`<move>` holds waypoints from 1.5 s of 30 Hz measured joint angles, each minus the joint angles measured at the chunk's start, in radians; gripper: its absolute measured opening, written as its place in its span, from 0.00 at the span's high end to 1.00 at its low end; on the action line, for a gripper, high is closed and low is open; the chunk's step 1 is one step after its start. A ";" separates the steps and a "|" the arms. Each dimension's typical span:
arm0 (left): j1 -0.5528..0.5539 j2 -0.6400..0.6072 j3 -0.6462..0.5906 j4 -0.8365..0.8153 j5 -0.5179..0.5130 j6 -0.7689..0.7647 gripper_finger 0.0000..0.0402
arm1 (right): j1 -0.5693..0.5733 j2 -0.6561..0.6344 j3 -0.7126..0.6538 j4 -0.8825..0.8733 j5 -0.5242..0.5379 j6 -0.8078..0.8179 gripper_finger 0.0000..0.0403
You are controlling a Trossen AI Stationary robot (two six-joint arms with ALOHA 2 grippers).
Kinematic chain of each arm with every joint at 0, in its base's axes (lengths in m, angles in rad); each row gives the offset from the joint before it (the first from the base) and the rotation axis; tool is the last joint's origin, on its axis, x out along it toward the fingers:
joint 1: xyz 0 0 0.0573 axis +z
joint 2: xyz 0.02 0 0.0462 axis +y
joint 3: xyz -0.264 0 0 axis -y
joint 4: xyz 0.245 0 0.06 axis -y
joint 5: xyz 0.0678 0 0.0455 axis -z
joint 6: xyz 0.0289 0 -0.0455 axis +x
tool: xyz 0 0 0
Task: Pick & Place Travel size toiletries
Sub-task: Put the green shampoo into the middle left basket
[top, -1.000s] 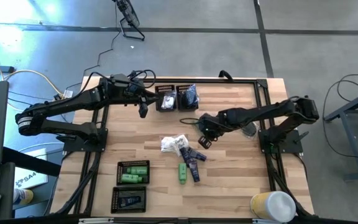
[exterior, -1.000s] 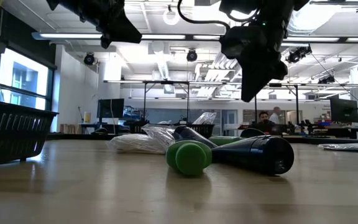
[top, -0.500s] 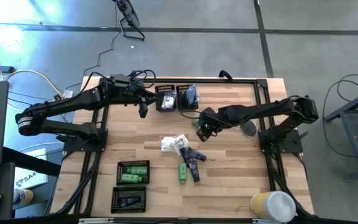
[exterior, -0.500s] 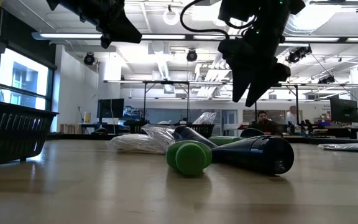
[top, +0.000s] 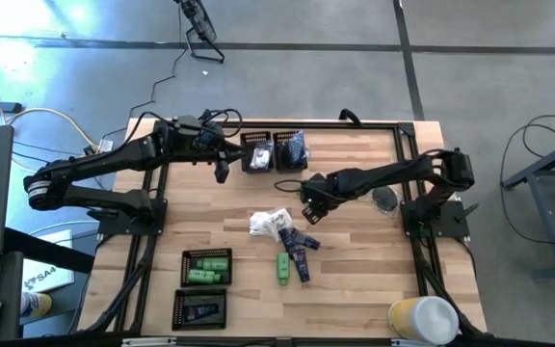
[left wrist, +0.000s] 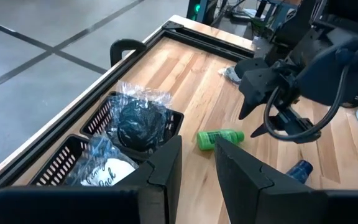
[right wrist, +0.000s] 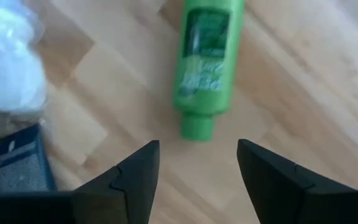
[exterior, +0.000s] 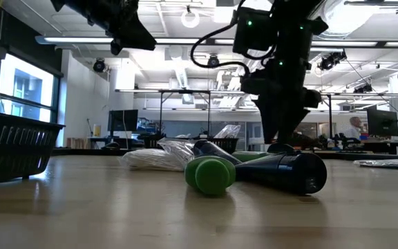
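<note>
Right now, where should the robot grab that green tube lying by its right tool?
Probably around the middle of the green tube, coming straight down from above. It lies flat on bare wood with free room along both long sides, and the open right tool lines up across its width. The cap end is narrower and might slip.

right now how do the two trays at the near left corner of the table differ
The green-tube tray holds bright green tubes; the navy-tube tray holds dark navy tubes. The green-tube tray sits farther in on the table; the navy-tube tray lies by its edge. Both are black mesh rectangles.
</note>
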 joint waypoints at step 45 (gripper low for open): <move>0.000 0.000 0.000 -0.019 0.003 0.000 0.77 | -0.004 0.099 0.000 0.074 -0.005 -0.018 0.65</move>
